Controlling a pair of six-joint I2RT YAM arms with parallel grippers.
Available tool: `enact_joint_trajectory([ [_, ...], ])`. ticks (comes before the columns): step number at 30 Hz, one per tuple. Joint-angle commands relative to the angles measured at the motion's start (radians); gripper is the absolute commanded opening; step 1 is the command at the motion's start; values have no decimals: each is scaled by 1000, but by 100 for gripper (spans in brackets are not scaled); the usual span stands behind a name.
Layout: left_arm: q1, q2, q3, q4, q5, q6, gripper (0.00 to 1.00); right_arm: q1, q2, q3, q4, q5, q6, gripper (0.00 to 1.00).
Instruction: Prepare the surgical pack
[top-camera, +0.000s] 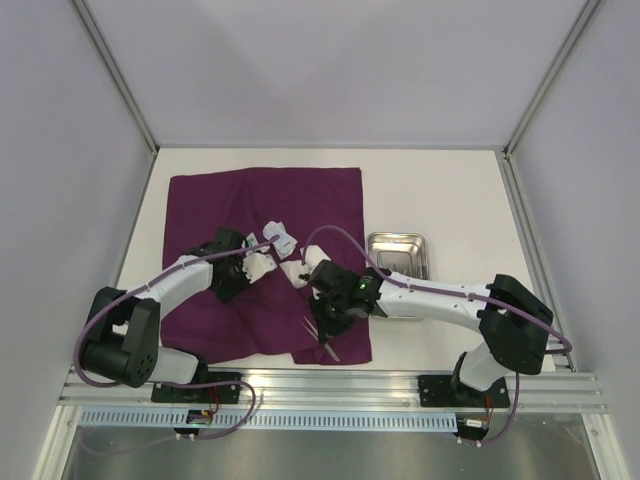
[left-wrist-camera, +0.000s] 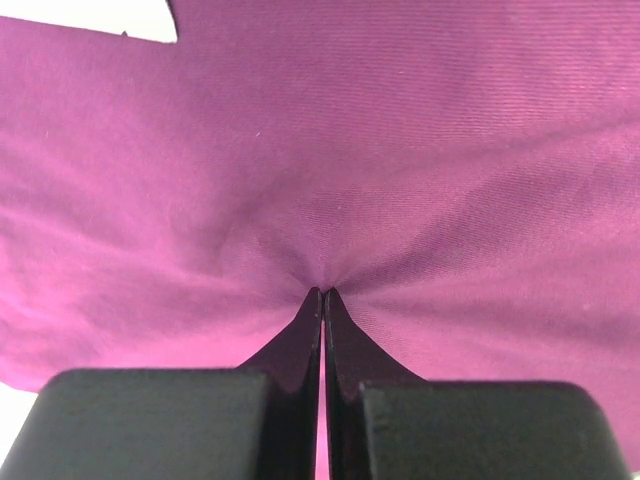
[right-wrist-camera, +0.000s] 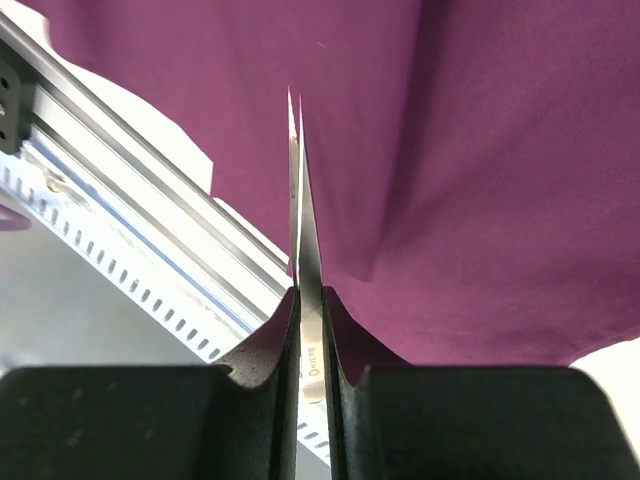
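The deep-purple cloth (top-camera: 300, 200) lies spread on the white table, rumpled near its front. My left gripper (top-camera: 236, 278) is down on its left-middle part; in the left wrist view the left gripper (left-wrist-camera: 322, 292) is shut, and the cloth (left-wrist-camera: 400, 150) puckers into the tips. My right gripper (top-camera: 326, 326) hovers over the cloth's front right corner. It (right-wrist-camera: 308, 290) is shut on thin metal tweezers (right-wrist-camera: 300, 200), which point past the fingertips over the cloth (right-wrist-camera: 480, 150). White gauze squares (top-camera: 281, 238) lie mid-cloth between the arms. The steel tray (top-camera: 400, 255) sits right of the cloth.
The aluminium base rail (top-camera: 330, 385) runs along the table's near edge, to the left of the tweezers' tips as seen in the right wrist view (right-wrist-camera: 130, 200). Pale booth walls enclose the table on three sides. Bare white table (top-camera: 440, 190) lies behind and right of the tray.
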Motion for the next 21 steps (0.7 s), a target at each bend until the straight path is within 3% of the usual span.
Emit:
enact_joint_trajectory([
  [1, 49, -11, -37, -67, -45, 40, 0, -1, 9, 35, -26, -30, -35, 1],
  [8, 178, -71, -61, -102, -52, 123, 0, -94, -104, -6, 42, -47, 4, 1],
  [17, 288, -103, -64, -117, -56, 207, 1, -461, -316, -172, 132, -90, 11, 0],
  [21, 327, -99, -54, -116, -61, 241, 12, -640, -350, -234, 152, -94, -9, 1],
])
